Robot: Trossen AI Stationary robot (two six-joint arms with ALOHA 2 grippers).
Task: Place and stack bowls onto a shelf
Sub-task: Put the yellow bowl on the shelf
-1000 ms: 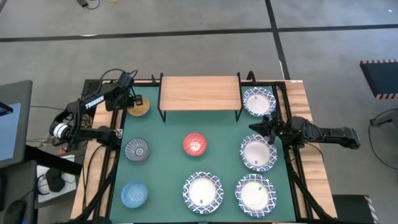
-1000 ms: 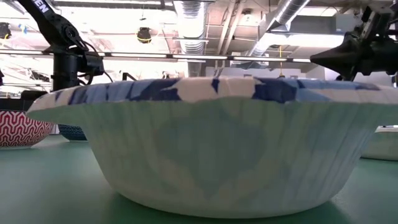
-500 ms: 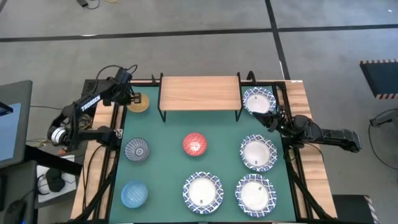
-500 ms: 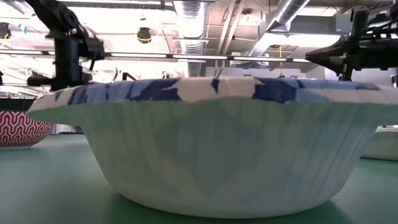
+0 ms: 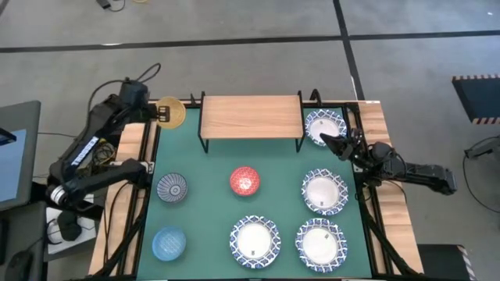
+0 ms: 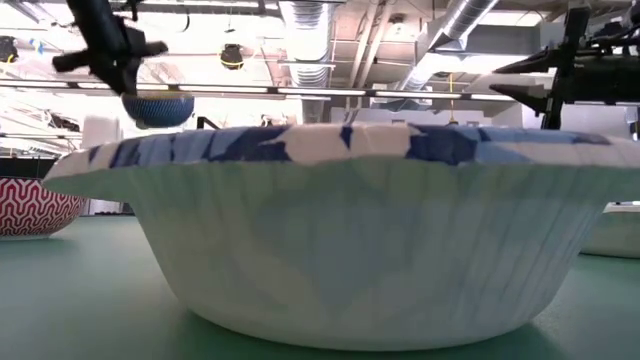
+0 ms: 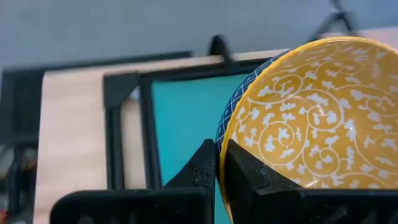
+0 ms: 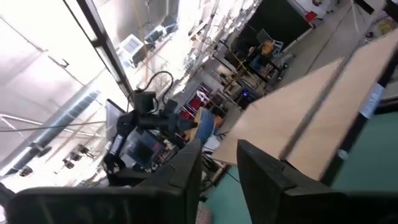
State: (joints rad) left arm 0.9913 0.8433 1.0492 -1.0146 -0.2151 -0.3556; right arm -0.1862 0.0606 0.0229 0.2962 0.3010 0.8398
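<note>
The yellow bowl (image 5: 170, 114), blue on its outside (image 6: 158, 108), hangs in the air at the table's far left corner, and my left gripper (image 5: 158, 114) is shut on it. My right gripper (image 5: 326, 141) is open and hovers over the near rim of the far right white bowl (image 5: 324, 125), touching nothing. The light-wood shelf (image 5: 251, 115) stands bare at the far edge. On the green mat rest the red bowl (image 5: 244, 180), the grey-blue patterned bowl (image 5: 172, 188), the light blue bowl (image 5: 169, 243) and three more white bowls (image 5: 324, 192) (image 5: 254, 239) (image 5: 319, 242). My left gripper pinches the yellow bowl's rim (image 7: 222, 134), one finger (image 7: 242, 171) inside the bowl and the other (image 7: 202, 171) on its blue outer wall. The fingers come at it slanting down from the table's left side. The bowl is lifted clear, roughly upright.
In the low view one white bowl (image 6: 350, 230) fills the foreground, with the red bowl (image 6: 30, 205) at the left behind it. The shelf's black legs (image 5: 203, 145) stand on the mat's far part. Wooden strips and black rails (image 5: 366, 125) border the mat.
My left gripper has lifted the yellow bowl off the table and carried it up and toward the far edge. My right gripper has moved from above the middle right white bowl toward the far edge, to the far right white bowl, and swung to point that way.
</note>
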